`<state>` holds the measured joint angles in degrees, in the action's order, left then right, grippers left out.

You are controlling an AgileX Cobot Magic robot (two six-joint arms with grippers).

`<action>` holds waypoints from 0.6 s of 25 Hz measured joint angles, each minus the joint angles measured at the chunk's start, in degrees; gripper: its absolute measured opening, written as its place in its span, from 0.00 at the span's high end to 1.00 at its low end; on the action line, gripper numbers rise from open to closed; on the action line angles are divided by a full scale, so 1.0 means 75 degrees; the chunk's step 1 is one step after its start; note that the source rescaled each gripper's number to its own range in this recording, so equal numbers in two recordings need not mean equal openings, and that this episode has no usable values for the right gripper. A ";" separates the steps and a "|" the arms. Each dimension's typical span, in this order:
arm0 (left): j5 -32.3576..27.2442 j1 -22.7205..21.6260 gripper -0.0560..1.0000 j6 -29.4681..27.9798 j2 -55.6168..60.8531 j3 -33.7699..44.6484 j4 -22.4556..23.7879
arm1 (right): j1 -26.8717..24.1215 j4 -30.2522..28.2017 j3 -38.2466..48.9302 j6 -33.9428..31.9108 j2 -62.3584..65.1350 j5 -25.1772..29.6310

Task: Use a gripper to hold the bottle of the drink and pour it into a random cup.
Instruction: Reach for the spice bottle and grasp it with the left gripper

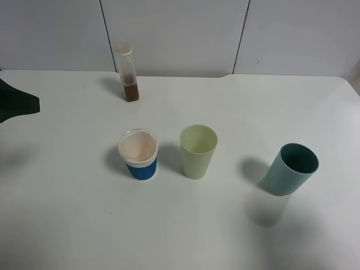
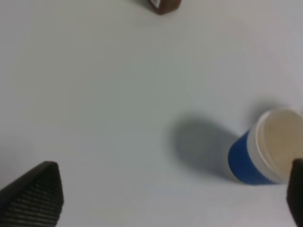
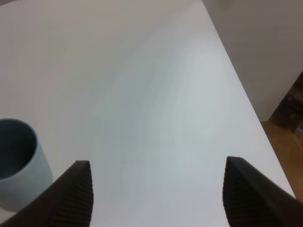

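The bottle [image 1: 128, 72] stands upright at the back left of the table, with the dark brown drink [image 1: 131, 92] in its bottom. Only its base shows in the left wrist view [image 2: 164, 4]. The pale yellow-green cup [image 1: 198, 151] stands upright and empty at the table's middle. My left gripper [image 2: 165, 201] is open and empty, well short of the bottle; only a black part of its arm [image 1: 17, 104] shows at the left edge of the high view. My right gripper [image 3: 158, 194] is open and empty over the table's right side, out of the high view.
A white cup with a blue sleeve [image 1: 138, 153] stands left of the yellow-green cup and shows in the left wrist view [image 2: 265, 151]. A teal tumbler [image 1: 291, 169] stands at the right, beside my right gripper [image 3: 16, 161]. The table's right edge [image 3: 246, 99] drops to the floor.
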<state>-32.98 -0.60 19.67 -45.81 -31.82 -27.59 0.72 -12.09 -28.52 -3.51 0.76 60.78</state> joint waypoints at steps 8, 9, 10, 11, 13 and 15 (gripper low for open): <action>0.0969 0.0000 0.07 0.0048 -0.0900 0.0000 -0.0058 | 0.0000 0.0000 0.0000 0.0000 0.0000 0.0000; 0.1061 0.0000 0.07 0.0048 -0.1046 0.0000 -0.0058 | 0.0000 0.0000 0.0000 0.0000 0.0000 0.0000; 0.1144 0.0000 0.07 0.0048 -0.1169 0.0000 -0.0065 | 0.0000 0.0000 0.0000 0.0000 0.0000 0.0000; 0.1210 0.0000 0.07 0.0048 -0.1323 0.0000 -0.0063 | 0.0000 0.0000 0.0000 0.0000 0.0000 0.0000; 0.1339 0.0007 0.07 0.0048 -0.1603 0.0000 -0.0073 | 0.0000 0.0000 0.0000 0.0000 0.0000 0.0000; 0.1499 0.0139 0.07 0.0057 -0.1877 0.0000 -0.0073 | 0.0000 0.0000 0.0000 0.0000 0.0000 0.0000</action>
<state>-21.74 0.44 20.10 -59.88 -31.82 -28.14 0.72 -12.09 -28.52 -3.51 0.76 60.78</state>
